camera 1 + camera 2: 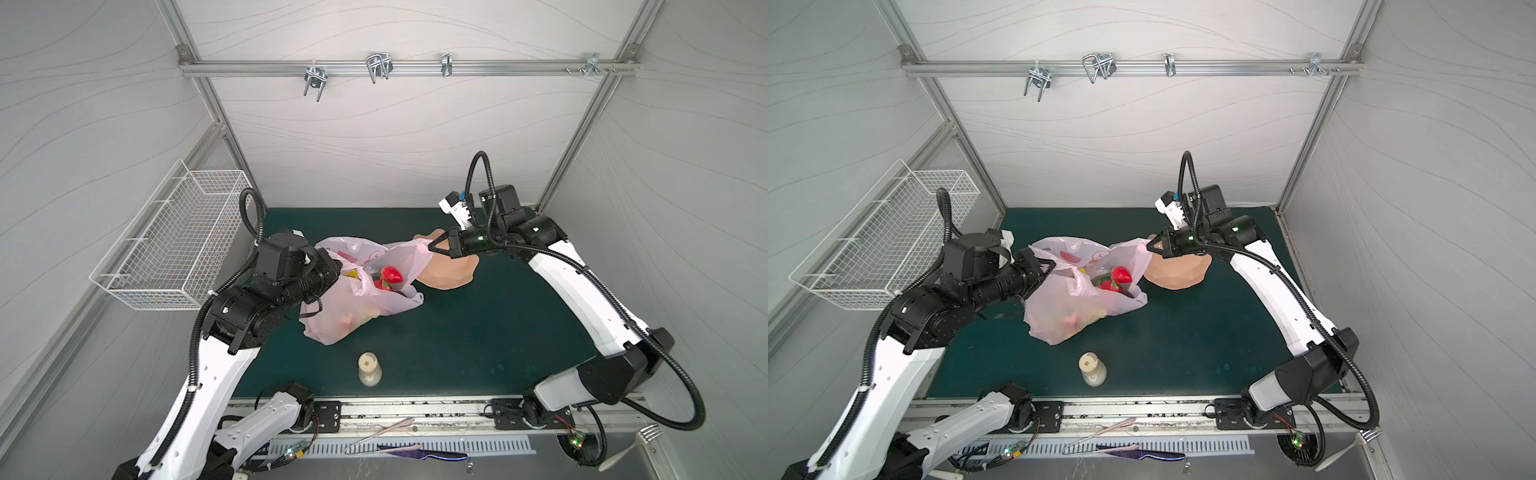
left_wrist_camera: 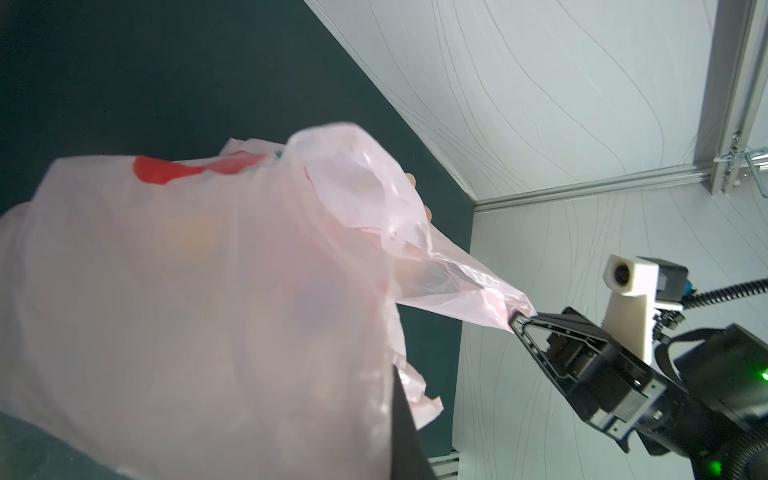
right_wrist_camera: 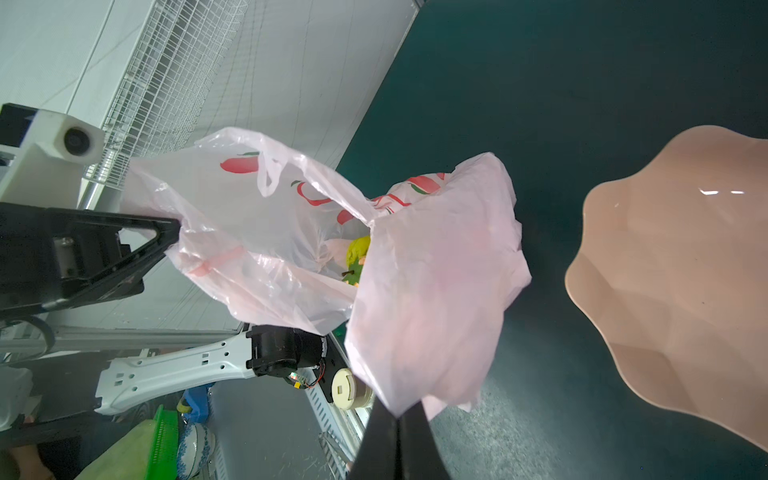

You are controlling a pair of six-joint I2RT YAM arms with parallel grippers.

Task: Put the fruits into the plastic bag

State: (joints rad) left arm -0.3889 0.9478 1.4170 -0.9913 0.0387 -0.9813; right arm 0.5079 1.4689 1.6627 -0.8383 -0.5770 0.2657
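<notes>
In both top views our left hand (image 1: 334,270) is clamped shut on one rim of the plastic bag (image 1: 365,305). Our right hand (image 1: 431,246) is clamped shut on the opposite rim. The bag's mouth is stretched open between the two hands, and its body sags onto the bench (image 1: 478,328) below them. Red strawberries (image 1: 390,275) lie in the mouth, between the hands. A peach dish (image 1: 451,276) sits just under the right hand, and a bottle (image 1: 369,368) stands well apart from both.

In the left wrist view the bag's film hangs right against our left hand. The fruits are only dim blurs through it. What we see clearly here is the right hand's tips closed on a drawn-out corner of film.

The right wrist view looks into the mouth instead. There a yellow-green fruit (image 3: 358,253) shows inside, beyond our right hand. The left hand grips the far rim, and the dish lies beside the right hand.
</notes>
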